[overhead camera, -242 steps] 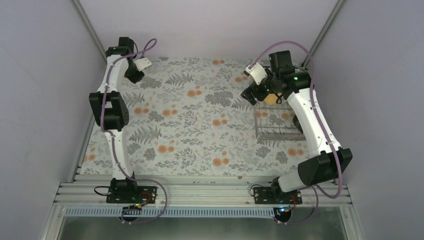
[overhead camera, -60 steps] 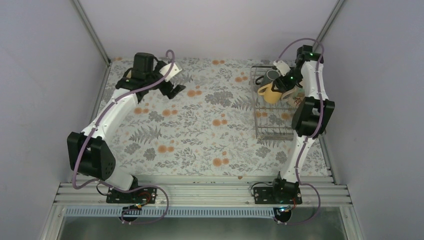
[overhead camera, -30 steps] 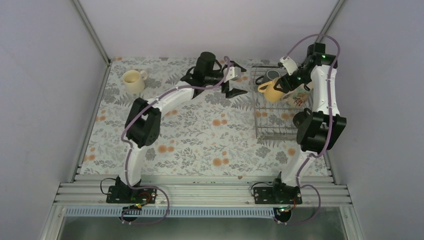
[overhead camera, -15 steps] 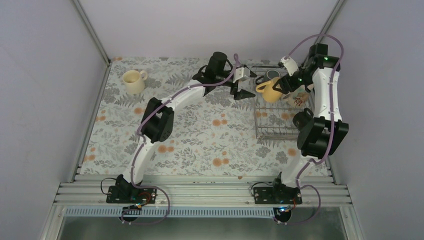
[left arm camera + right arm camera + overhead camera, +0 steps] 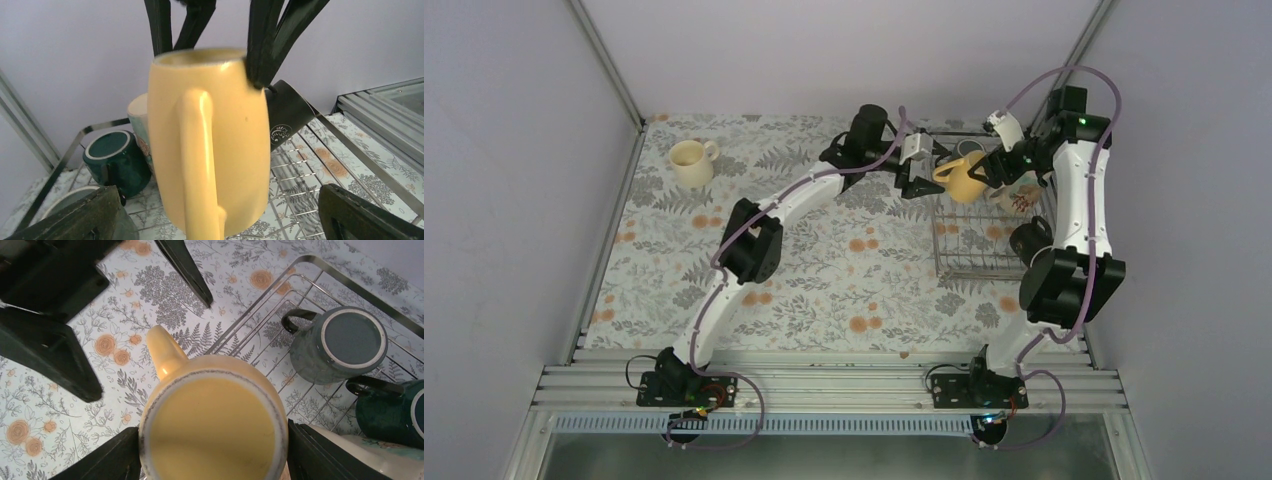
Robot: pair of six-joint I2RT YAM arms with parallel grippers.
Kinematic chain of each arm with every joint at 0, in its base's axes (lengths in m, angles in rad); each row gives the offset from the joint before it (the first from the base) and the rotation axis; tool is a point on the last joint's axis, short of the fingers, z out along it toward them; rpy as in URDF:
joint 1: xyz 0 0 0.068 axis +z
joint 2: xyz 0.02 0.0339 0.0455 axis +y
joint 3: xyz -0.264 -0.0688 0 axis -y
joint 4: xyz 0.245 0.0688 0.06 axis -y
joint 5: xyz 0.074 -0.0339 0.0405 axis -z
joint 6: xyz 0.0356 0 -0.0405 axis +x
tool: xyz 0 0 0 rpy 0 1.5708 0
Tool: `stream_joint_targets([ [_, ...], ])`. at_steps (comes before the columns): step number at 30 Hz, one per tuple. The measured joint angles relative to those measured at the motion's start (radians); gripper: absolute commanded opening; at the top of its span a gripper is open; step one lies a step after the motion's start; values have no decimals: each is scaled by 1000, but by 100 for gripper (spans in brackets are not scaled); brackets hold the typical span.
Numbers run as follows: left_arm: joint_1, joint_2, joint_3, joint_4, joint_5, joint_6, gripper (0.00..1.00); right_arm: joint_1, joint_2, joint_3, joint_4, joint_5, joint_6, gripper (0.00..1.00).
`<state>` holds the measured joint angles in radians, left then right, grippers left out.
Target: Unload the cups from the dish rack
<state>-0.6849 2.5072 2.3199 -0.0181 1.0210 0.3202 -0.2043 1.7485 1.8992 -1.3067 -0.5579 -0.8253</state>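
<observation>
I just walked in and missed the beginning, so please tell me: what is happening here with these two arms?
The right end effector holds a yellow mug by its sides, above the left edge of the wire dish rack. The left end effector is open close beside it, its fingers spread wide toward the handle, perhaps for a handover. One cream mug stands on the table, far left. A teal-green mug, a grey mug and a black mug are in the rack.

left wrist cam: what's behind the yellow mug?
Behind the yellow mug: a teal-green mug and a black mug in the dish rack. A pale mug peeks out, mostly covered by it.
</observation>
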Motion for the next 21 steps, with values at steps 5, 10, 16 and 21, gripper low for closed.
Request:
stream_joint_targets([
  [5,-6,40,15,3,-7,-27,88,1,-18,0,0,-23,1,47],
  [10,-7,69,24,1,-15,-50,76,2,-22,-2,1,-37,1,47],
  [16,-7,69,31,2,-14,-53,69,2,-22,-28,-2,-40,1,47],
  [21,-7,68,31,1,-13,-54,45,2,-22,-30,-3,-41,0,47],
])
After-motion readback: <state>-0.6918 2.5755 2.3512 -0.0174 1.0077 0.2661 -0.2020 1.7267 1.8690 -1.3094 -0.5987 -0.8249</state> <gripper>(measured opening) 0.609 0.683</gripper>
